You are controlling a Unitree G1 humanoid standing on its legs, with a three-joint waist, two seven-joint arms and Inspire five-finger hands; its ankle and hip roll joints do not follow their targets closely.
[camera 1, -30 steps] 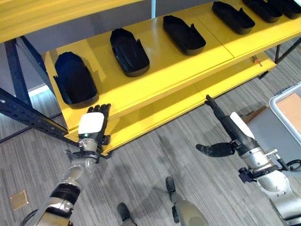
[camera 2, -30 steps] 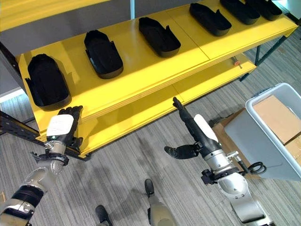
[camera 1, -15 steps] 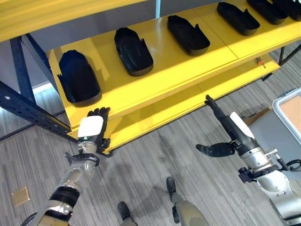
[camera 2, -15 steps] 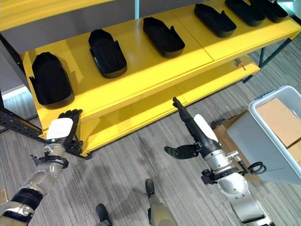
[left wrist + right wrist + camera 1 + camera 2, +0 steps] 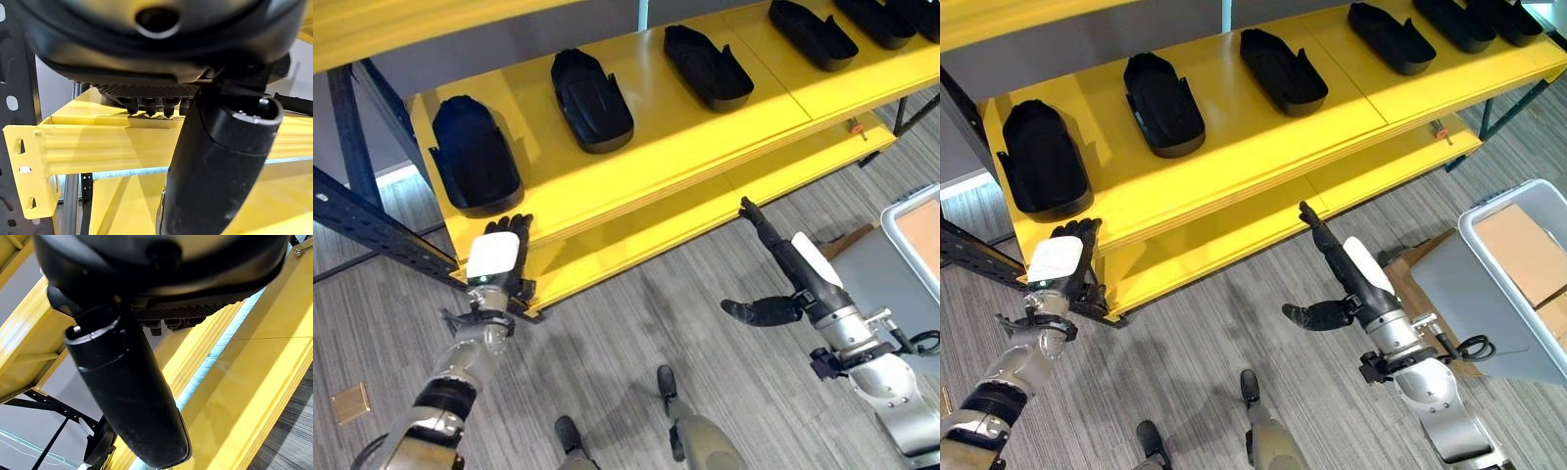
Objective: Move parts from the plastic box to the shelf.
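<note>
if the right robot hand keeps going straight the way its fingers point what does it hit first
Probably the yellow shelf. The right robot hand, fingers straight and holding nothing, points at the front edge of the upper board, fingertips just short of it. Depth is hard to judge, so it might slip between the two boards.

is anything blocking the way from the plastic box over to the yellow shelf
Nothing visible does. The plastic box sits at the robot's right, with bare floor between it and the yellow shelf. The right hand reaches toward the shelf's front edge, holding nothing.
</note>
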